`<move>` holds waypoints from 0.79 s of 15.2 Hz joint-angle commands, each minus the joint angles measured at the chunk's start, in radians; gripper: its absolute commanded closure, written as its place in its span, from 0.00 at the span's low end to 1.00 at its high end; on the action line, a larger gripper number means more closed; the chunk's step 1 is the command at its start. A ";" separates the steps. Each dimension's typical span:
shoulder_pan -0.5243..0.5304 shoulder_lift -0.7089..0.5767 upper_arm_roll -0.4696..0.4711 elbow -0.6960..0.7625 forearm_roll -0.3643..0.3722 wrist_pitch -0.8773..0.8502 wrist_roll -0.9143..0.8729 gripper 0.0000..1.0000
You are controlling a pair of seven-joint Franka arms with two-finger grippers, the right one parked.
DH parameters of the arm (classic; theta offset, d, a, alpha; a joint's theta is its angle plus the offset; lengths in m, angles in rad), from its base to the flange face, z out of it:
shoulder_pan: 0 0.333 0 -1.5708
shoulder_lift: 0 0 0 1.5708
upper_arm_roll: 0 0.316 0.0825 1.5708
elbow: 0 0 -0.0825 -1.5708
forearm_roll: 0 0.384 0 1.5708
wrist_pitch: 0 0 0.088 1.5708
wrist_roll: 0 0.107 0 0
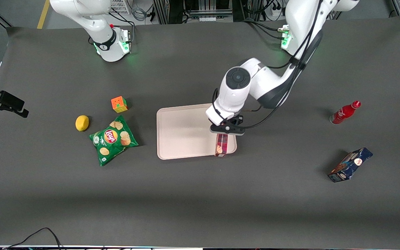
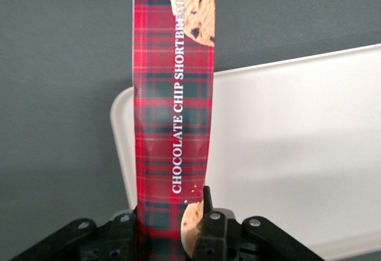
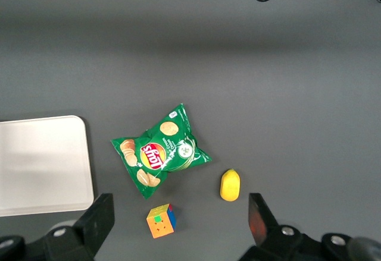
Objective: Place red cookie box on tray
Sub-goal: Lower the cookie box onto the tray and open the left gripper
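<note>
My left gripper (image 1: 226, 129) is shut on the red cookie box (image 1: 221, 144), a long slim tartan carton. It holds the box over the corner of the tray (image 1: 182, 132) that is nearest the front camera, at the working arm's end. In the left wrist view the black fingers (image 2: 209, 218) clamp one end of the cookie box (image 2: 172, 106). Its free end reaches out past the rim of the pale tray (image 2: 286, 154), over the dark mat. Whether the box touches the tray I cannot tell.
Toward the parked arm's end lie a green chips bag (image 1: 113, 140), a lemon (image 1: 82, 123) and a colour cube (image 1: 119, 104). Toward the working arm's end are a red bottle (image 1: 344, 113) and a dark blue snack box (image 1: 350, 164).
</note>
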 commanded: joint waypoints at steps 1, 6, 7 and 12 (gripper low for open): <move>-0.036 0.035 0.033 -0.026 0.032 0.070 -0.086 1.00; -0.051 0.043 0.050 -0.047 0.032 0.057 -0.215 1.00; -0.051 0.043 0.050 -0.052 0.034 0.057 -0.225 1.00; -0.066 0.044 0.051 -0.056 0.034 0.059 -0.242 1.00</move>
